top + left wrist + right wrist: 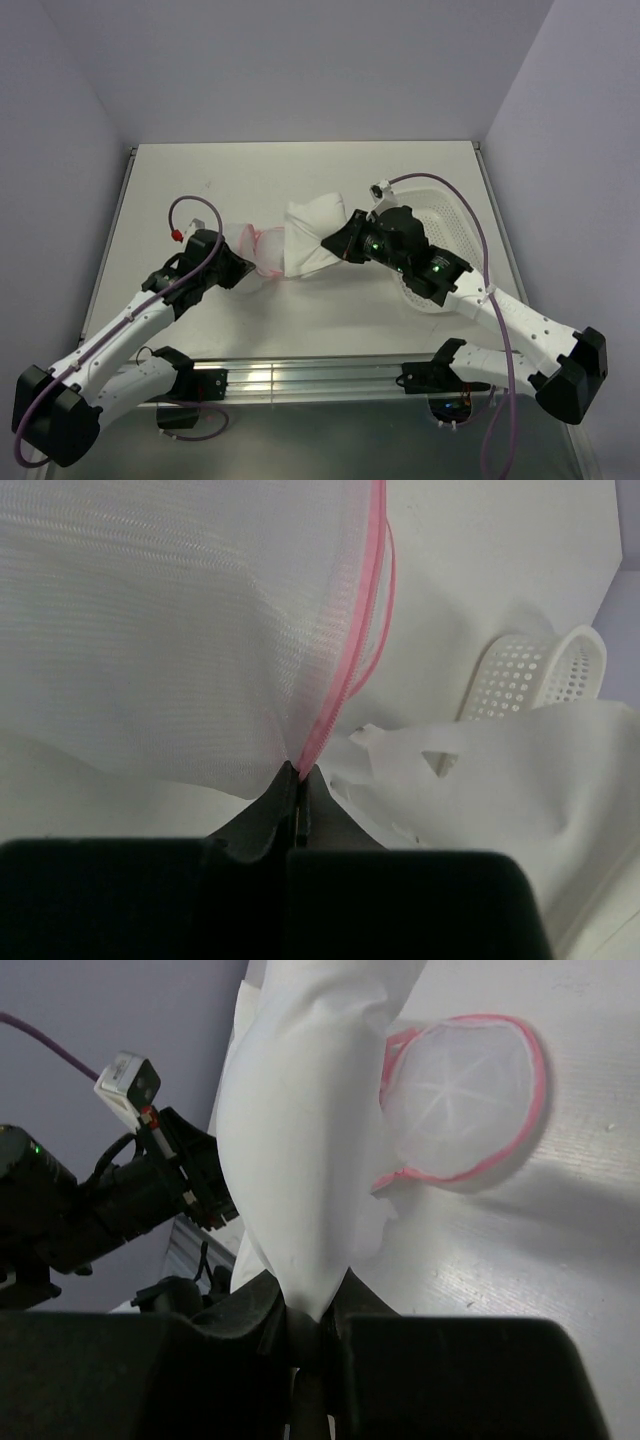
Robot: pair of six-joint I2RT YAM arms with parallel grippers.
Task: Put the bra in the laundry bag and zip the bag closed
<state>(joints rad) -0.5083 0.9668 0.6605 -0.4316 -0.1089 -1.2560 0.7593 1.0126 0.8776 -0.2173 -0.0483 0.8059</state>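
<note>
With the left tool (300, 778) pinched shut on the pink zipper edge of the laundry bag (262, 250) at the middle of the surface (300, 175) and the right tool (312, 1310) clamped on the bra (300, 1160) just to its right, the stuffing step seems in hand, and the next move calls for feeding the bra left into a bag mouth I cannot make out.

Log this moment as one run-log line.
left gripper: shut on laundry bag | right gripper: shut on bra | bra: beside laundry bag, not inside
</note>
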